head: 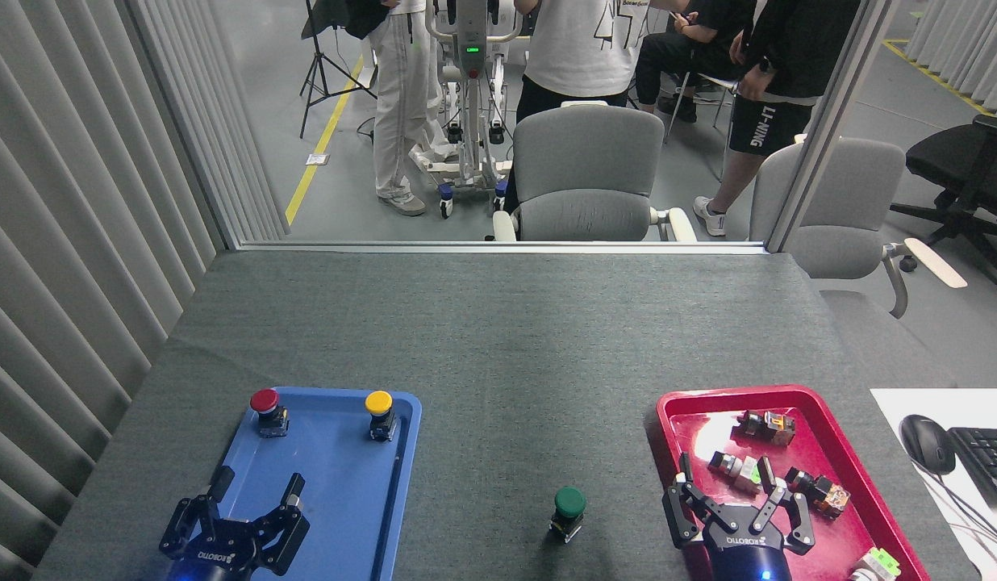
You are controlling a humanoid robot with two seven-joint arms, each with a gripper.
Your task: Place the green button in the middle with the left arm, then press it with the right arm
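The green button (569,512) stands upright on the bare grey tabletop between the two trays, near the front edge. My left gripper (244,504) is open over the near end of the blue tray (333,492), well left of the button, holding nothing. My right gripper (736,500) is open over the near part of the red tray (692,407), to the right of the button and apart from it, holding nothing.
A red-capped button (266,411) and a yellow-capped button (379,414) stand at the far end of the blue tray. Several small switch parts (817,491) lie in the red tray. A mouse (926,443) and keyboard (986,460) sit at the right. People and chairs (587,173) are beyond the table.
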